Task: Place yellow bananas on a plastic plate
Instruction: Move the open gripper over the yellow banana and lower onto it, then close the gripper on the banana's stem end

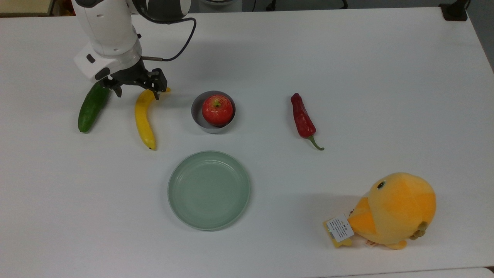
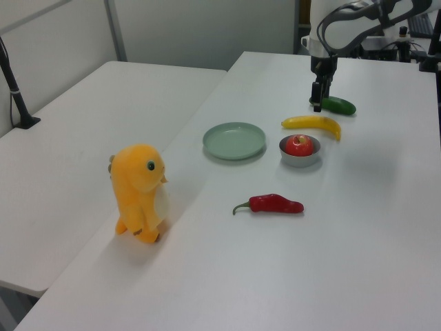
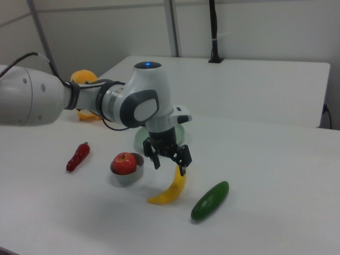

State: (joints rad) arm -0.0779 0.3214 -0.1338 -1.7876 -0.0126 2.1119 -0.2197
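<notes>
The yellow banana (image 1: 143, 120) lies curved on the white table between the cucumber and the bowl. My gripper (image 1: 136, 94) hangs open low over its stem end: one finger by the stem tip, the other in the gap towards the cucumber. Nothing is held. In the right view the gripper (image 3: 170, 167) sits just above the banana (image 3: 170, 190); in the left view the gripper (image 2: 317, 103) stands behind the banana (image 2: 313, 124). The pale green plastic plate (image 1: 208, 190) lies empty towards the top view's bottom, past the banana's dark tip; the arm partly hides the plate (image 3: 183, 133) in the right view.
A dark green cucumber (image 1: 89, 110) lies at the banana's left in the top view. A small grey bowl (image 1: 200, 121) holding a red apple (image 1: 217, 109) stands to the banana's right. A red chili (image 1: 303, 119) and an orange plush toy (image 1: 393, 210) are further right.
</notes>
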